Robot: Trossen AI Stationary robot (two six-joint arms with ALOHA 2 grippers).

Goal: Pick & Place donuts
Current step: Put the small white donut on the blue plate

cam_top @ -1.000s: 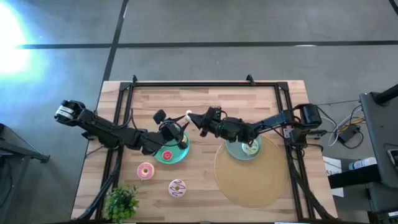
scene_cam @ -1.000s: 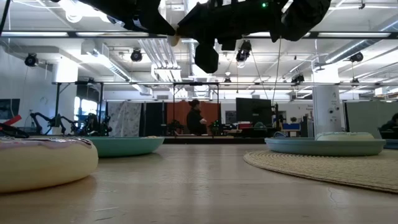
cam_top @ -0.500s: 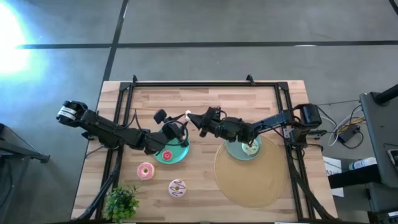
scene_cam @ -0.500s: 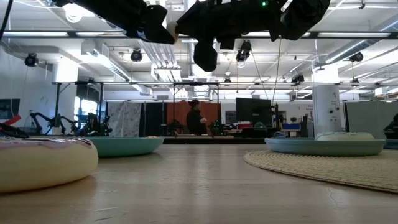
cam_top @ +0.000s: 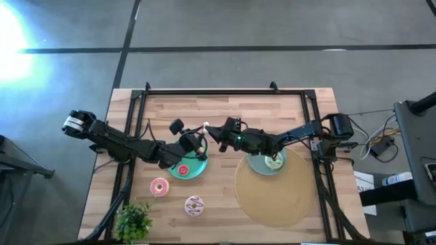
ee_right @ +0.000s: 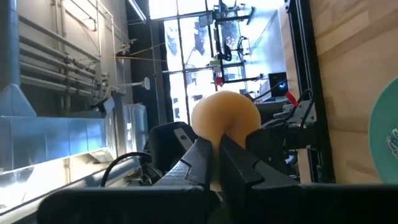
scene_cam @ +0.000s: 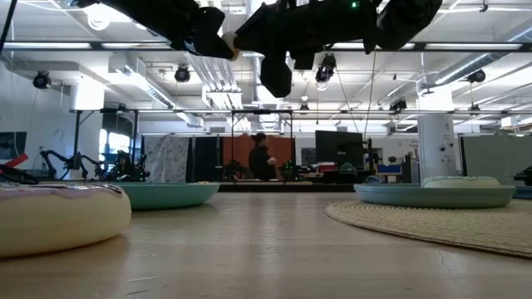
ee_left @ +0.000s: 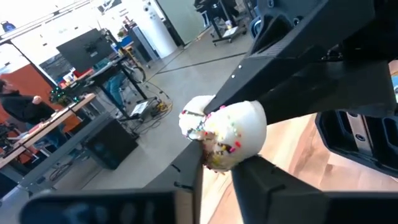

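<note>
A small white donut with coloured sprinkles (cam_top: 206, 126) (ee_left: 227, 127), tan on its other face (ee_right: 225, 115), hangs in the air above the table between both arms. My right gripper (cam_top: 213, 131) (ee_right: 214, 147) is shut on it from the right. My left gripper (cam_top: 198, 138) (ee_left: 217, 167) meets it from the left, above the teal plate (cam_top: 193, 173), which carries a tiny red donut (cam_top: 182, 169). A pink donut (cam_top: 159, 186) and a white donut with purple streaks (cam_top: 194, 205) lie flat on the table. A green donut (cam_top: 275, 161) lies on the grey-blue plate (cam_top: 259, 165). My left gripper pinches the sprinkled donut's lower rim (ee_left: 214, 158) between its two fingers, coming from the table's left. The donut is clear of the table. My right gripper pinches the donut's opposite rim (ee_right: 217, 135) between its two fingers, reaching level from the table's right, with the donut lifted clear.
A leafy plant (cam_top: 133, 221) stands at the near left corner. A round woven mat (cam_top: 276, 194) lies under the right plate. A black frame (cam_top: 225, 92) borders the table. In the low view the streaked donut (scene_cam: 58, 214) fills the near left, and both plates (scene_cam: 166, 194) (scene_cam: 434, 195) sit farther back.
My left gripper has moved a little toward the right, up to the donut that my right gripper keeps still in the air.
</note>
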